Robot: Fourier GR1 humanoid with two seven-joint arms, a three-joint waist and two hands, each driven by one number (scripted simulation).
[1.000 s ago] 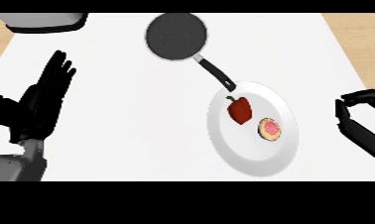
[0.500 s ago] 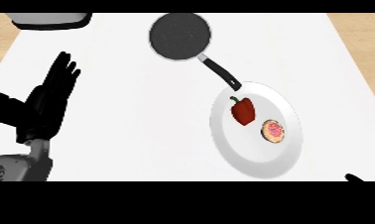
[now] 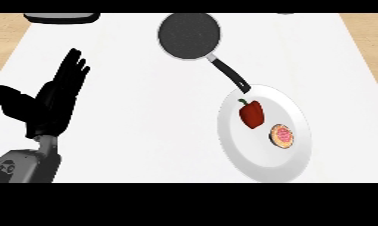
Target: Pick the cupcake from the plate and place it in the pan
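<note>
Head view: cupcake [image 3: 281,135] sits on right part of plate [image 3: 251,156], just beside red pepper [image 3: 252,114], untouched. Pan [image 3: 190,35] lies up-left on counter [image 3: 133,95]; its handle [image 3: 230,74] reaches plate rim, so carry looks short. Left hand [image 3: 55,100] rests at left edge, fingers straight and open, holding nothing, well apart from plate. Right hand out of view; cupcake's side suggests its job.

Pan [image 3: 190,35] behind plate [image 3: 260,162] holding pepper [image 3: 252,114] and cupcake [image 3: 281,135].

One each: pan [image 3: 190,35], plate [image 3: 260,164], cupcake [image 3: 281,136], pepper [image 3: 252,114]
</note>
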